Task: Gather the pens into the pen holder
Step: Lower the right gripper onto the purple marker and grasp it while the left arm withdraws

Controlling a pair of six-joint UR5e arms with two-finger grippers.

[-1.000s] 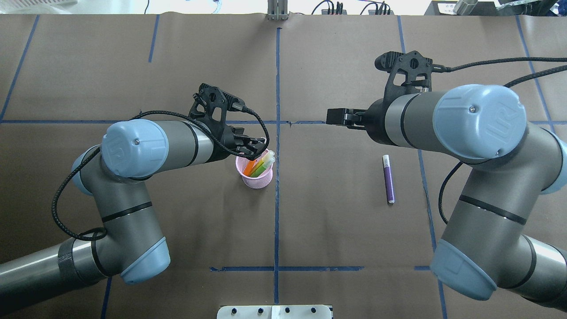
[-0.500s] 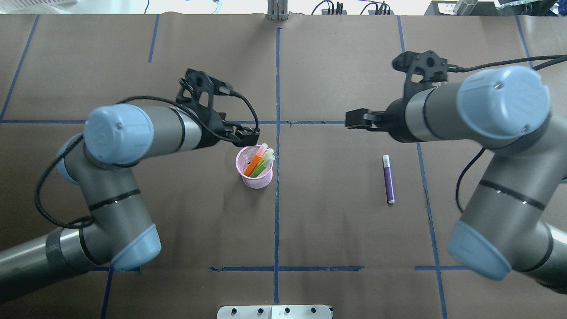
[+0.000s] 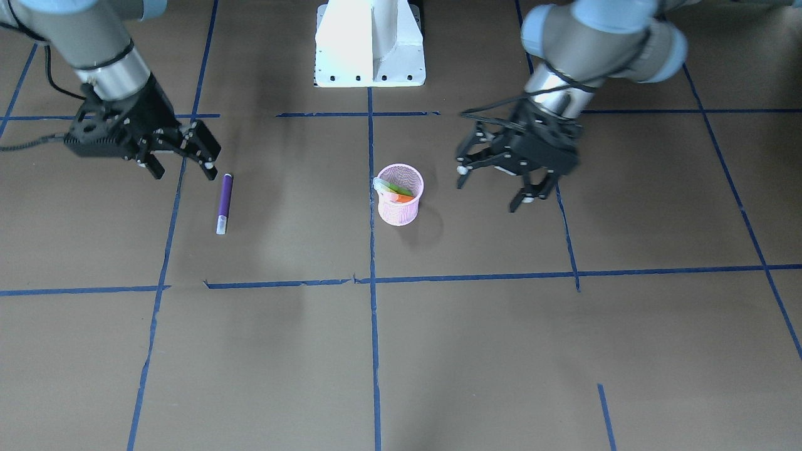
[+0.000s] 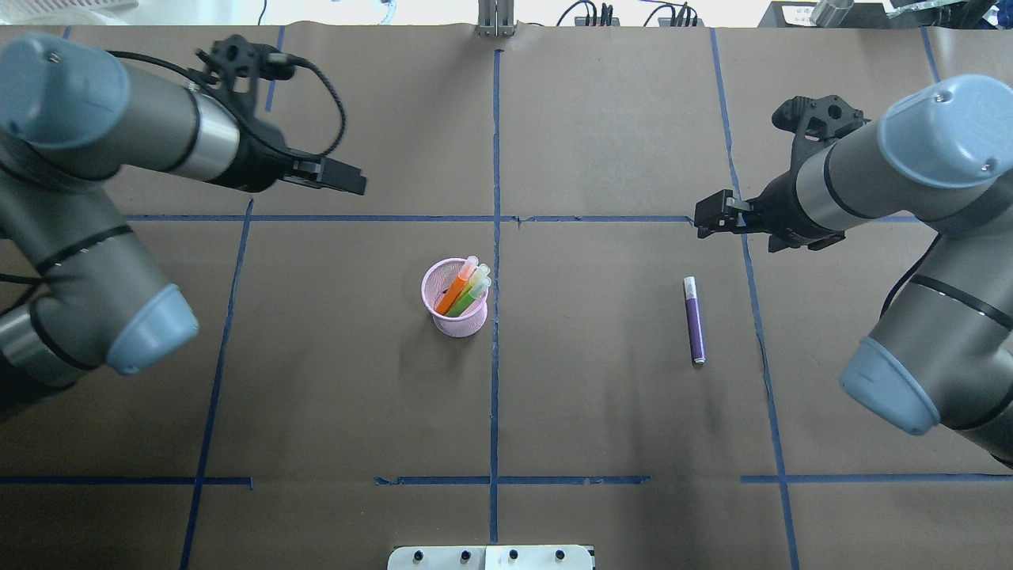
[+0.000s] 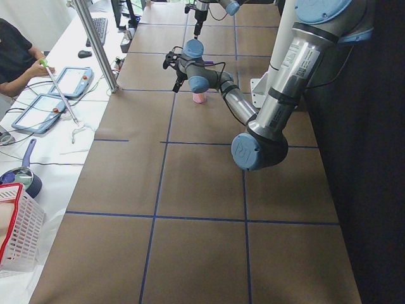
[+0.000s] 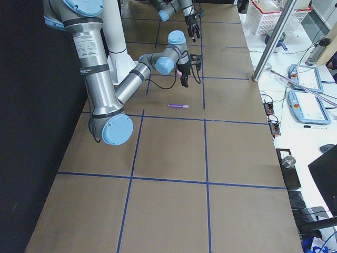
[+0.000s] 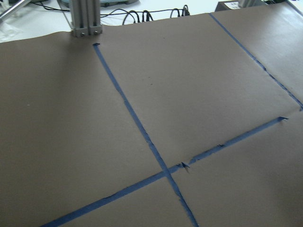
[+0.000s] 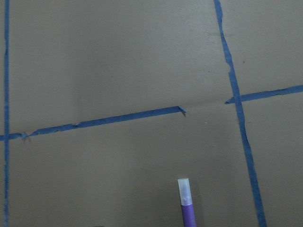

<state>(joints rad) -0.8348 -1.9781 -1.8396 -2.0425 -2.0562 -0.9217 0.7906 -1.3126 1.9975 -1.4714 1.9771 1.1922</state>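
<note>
The pink mesh pen holder stands near the table's middle, also in the front view. An orange pen and a green pen lean inside it, pale caps up. The purple pen lies flat on the paper to its right, to its left in the front view and at the bottom of the right wrist view. My left gripper is open and empty, raised, back and left of the holder. My right gripper is open and empty, just behind the purple pen's cap end.
Blue tape lines cross the brown paper. A white bracket is at the near edge. A metal post and cables stand at the far edge. An operator's desk with tablets and a white basket lies beyond.
My left gripper has pulled away from over the pen holder, up and to the back left, leaving the orange and green pens in it. My right gripper has moved right, toward the purple pen.
</note>
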